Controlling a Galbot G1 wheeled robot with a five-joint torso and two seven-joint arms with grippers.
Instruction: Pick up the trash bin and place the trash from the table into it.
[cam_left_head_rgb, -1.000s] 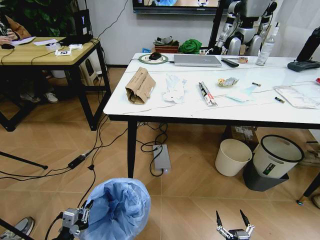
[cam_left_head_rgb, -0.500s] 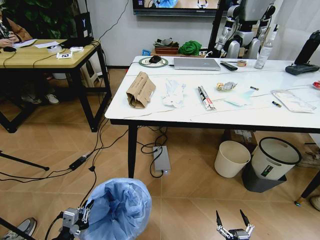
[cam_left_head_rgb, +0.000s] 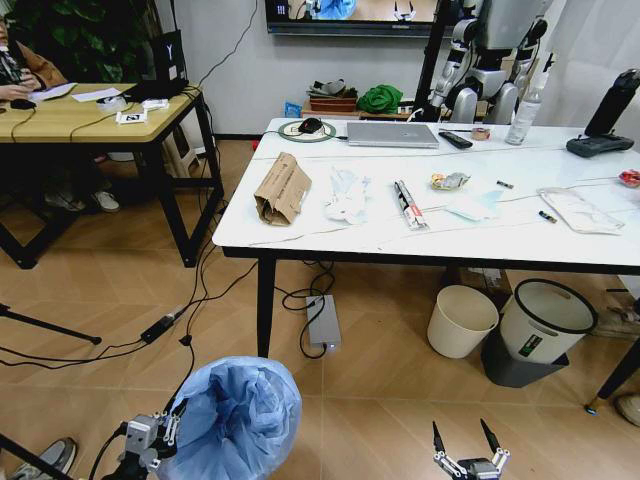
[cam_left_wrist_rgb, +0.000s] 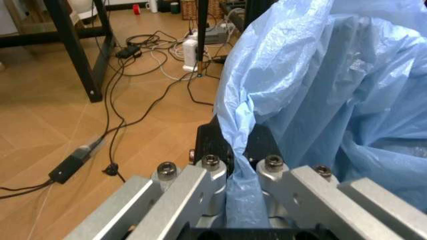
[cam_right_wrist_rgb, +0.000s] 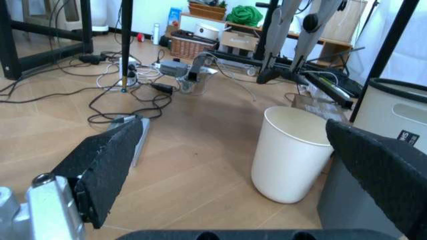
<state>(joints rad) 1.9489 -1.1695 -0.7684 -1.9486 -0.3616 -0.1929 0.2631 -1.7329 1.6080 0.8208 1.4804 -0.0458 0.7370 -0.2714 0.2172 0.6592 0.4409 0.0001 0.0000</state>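
My head camera has shifted, table (cam_left_head_rgb: 330, 238) sits slightly lower-left in view; trash bin (cam_left_head_rgb: 238, 418) low by left gripper (cam_left_head_rgb: 150, 435), pinching crinkled blue liner; right gripper (cam_left_head_rgb: 467, 445) spread wide, empty; brown paper bag (cam_left_head_rgb: 282, 189) creased on marble

A crinkled light-blue bag lines the trash bin (cam_left_head_rgb: 238, 418), the surface (cam_left_head_rgb: 330, 232) is white with thin dark veins on black legs, the paper bag (cam_left_head_rgb: 282, 190) is brown, and the cream bin (cam_left_head_rgb: 463, 321) stands beside a black-rimmed white bin (cam_left_head_rgb: 545, 320).
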